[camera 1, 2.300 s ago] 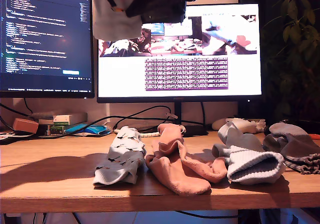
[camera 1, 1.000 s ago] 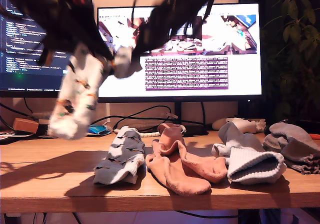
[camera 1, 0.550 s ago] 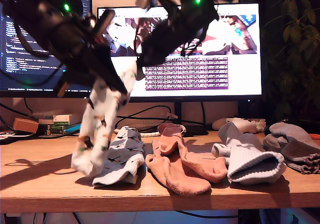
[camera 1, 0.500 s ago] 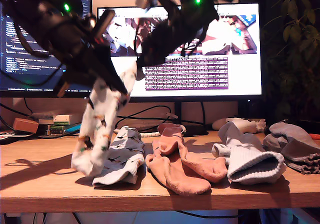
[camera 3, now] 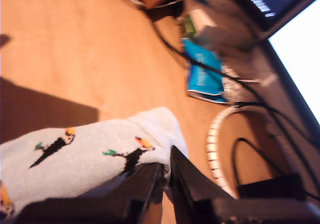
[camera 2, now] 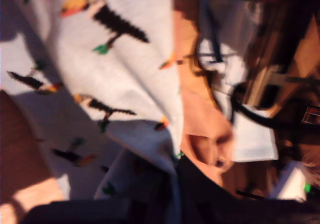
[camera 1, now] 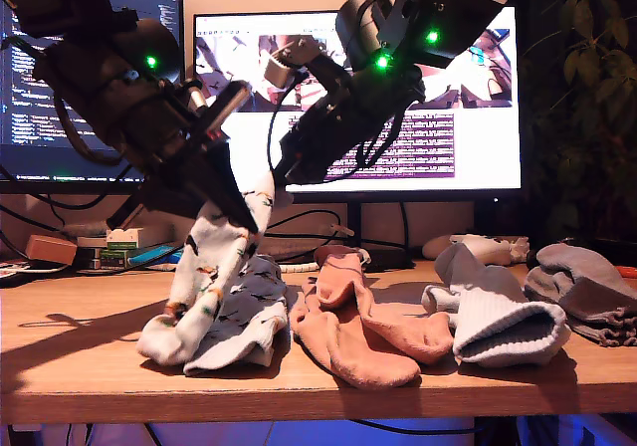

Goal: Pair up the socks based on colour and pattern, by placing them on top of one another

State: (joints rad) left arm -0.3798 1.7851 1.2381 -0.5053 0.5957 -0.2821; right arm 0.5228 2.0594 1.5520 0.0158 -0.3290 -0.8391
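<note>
One toucan-print sock (camera 1: pixel 214 267): soft, light, limp. In the exterior view it hangs with its toe on the desk beside its mate (camera 1: pixel 249 322), at nine o'clock of the pink socks (camera 1: pixel 358 332). My second gripper (camera 3: pixel 164 176) is pinched on the cuff, the best hold. My first gripper (camera 2: pixel 175 199) is too blurred to tell its state.

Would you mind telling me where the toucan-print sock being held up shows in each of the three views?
Exterior view: the held toucan sock hangs toward that view's left, its toe resting on the desk beside its lying match.
First wrist view: the held toucan sock fills much of the left half.
Second wrist view: it lies across the frame at the jaws.
Shared landmark: the wooden desk.
</note>
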